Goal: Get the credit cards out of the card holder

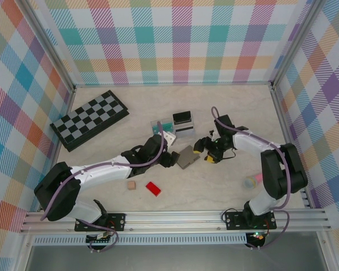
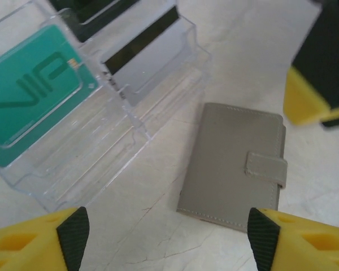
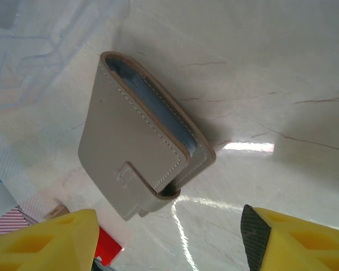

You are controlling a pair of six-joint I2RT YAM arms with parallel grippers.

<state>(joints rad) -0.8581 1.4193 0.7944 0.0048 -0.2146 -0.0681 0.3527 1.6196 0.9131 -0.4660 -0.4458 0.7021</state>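
The table [image 1: 226,186] is pale and marbled, walled in check-patterned panels; the chessboard [image 1: 90,119] lies folded flat at its far left, well apart from my work. My left gripper [image 2: 166,237] stands spread with nothing between its fingers; my right gripper [image 3: 169,237] is likewise parted and bare. They face each other across the middle of the table. The clear stand [image 2: 158,96] sits just beyond them, its edges hard to trace against the stone. The card holder [image 2: 234,164] lies on the table between my two grippers, touching neither; it is folded, strap tab over the front, and my right wrist camera catches only a strip of blue-grey lining at its edge [image 3: 133,152]. In the stand, the teal card [image 2: 34,84] leans in front, cut off at the left; the silver card [image 2: 150,53] shows its dark stripe; the black card [image 1: 182,117] stands behind. The red block [image 1: 153,188] lies nearer my bases, a small tan block [image 1: 131,184] beside it.
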